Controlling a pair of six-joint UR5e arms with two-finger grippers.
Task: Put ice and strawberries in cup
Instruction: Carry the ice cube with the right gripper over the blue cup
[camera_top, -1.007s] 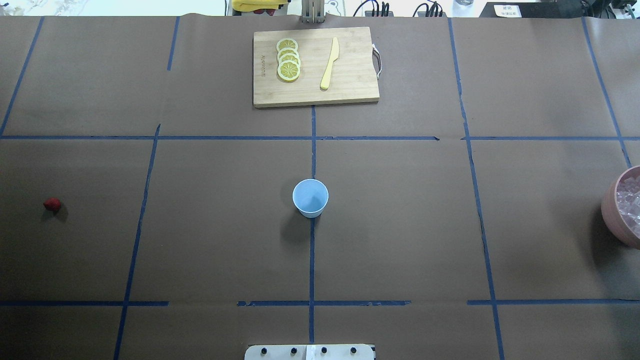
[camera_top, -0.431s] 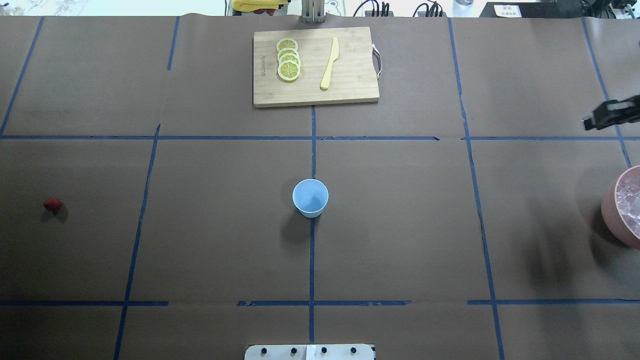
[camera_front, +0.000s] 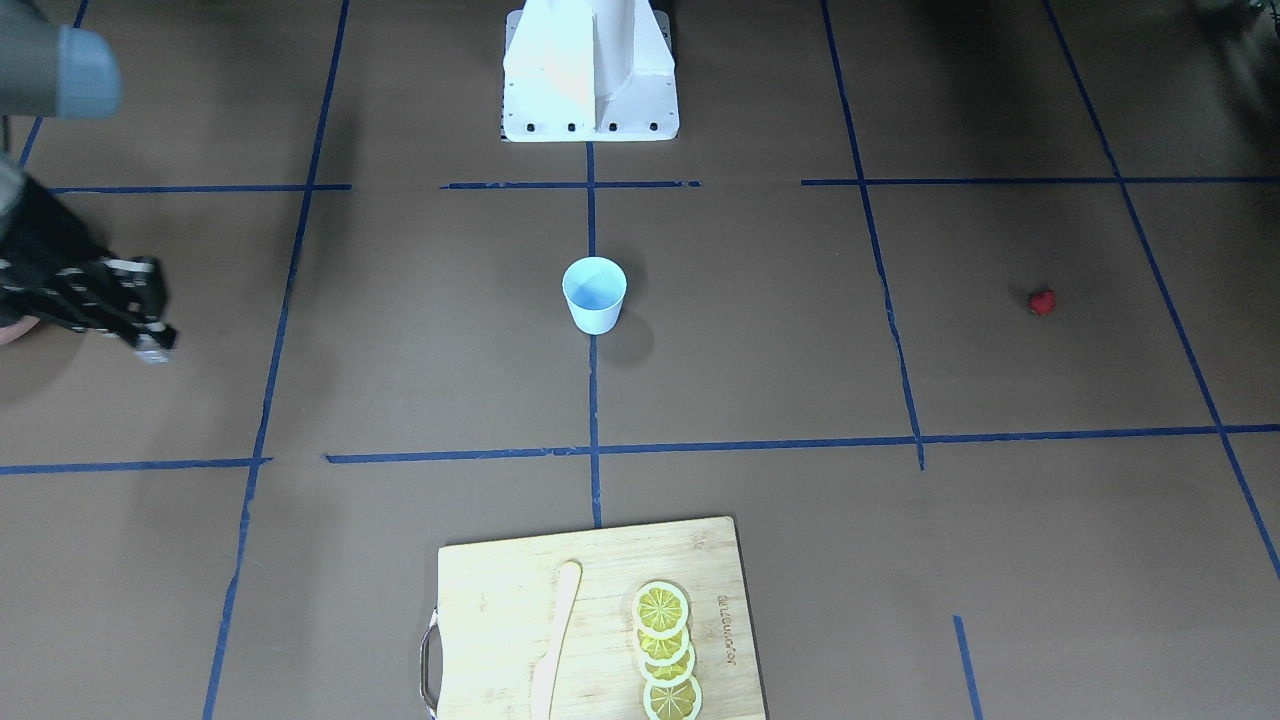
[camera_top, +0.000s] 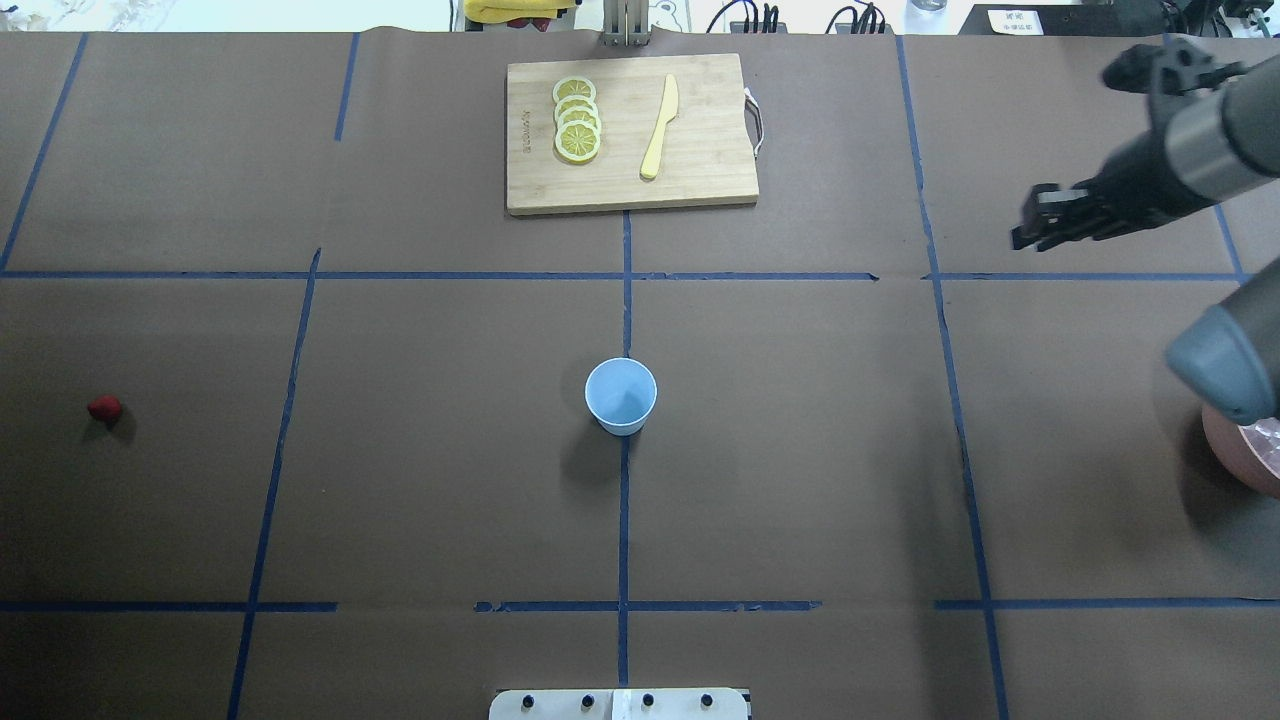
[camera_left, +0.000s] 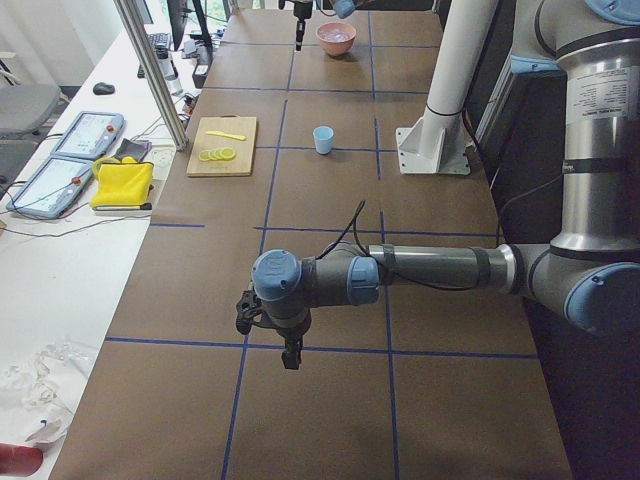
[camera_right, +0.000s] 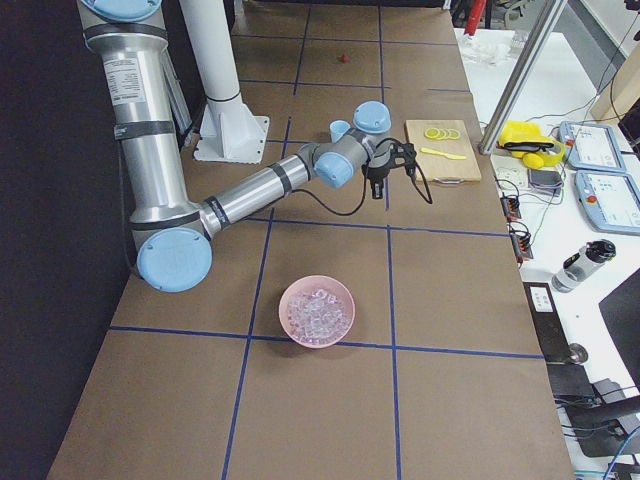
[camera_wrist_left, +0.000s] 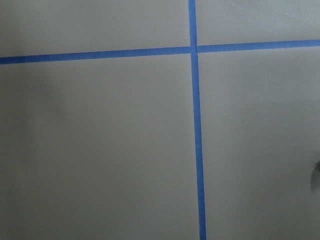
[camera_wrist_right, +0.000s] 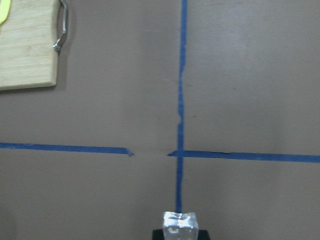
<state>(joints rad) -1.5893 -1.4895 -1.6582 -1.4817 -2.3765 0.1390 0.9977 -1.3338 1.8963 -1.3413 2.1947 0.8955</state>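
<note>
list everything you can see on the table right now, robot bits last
cup: one, light blue, upright at the table's middle, looks empty
strawberry: one, red, alone on the robot's far left
pink bowl: one, on the robot's far right
ice cubes: many, clear, in the pink bowl
ice cube: one, clear, held by the right gripper
cutting board: one, pale wood, far side, centre
lemon slices: four, yellow, overlapping on the cutting board
knife: one, yellow, on the cutting board beside the slices
right gripper: black, over bare table, shut on the ice cube
left gripper: black, over bare table, open or shut unclear
</note>
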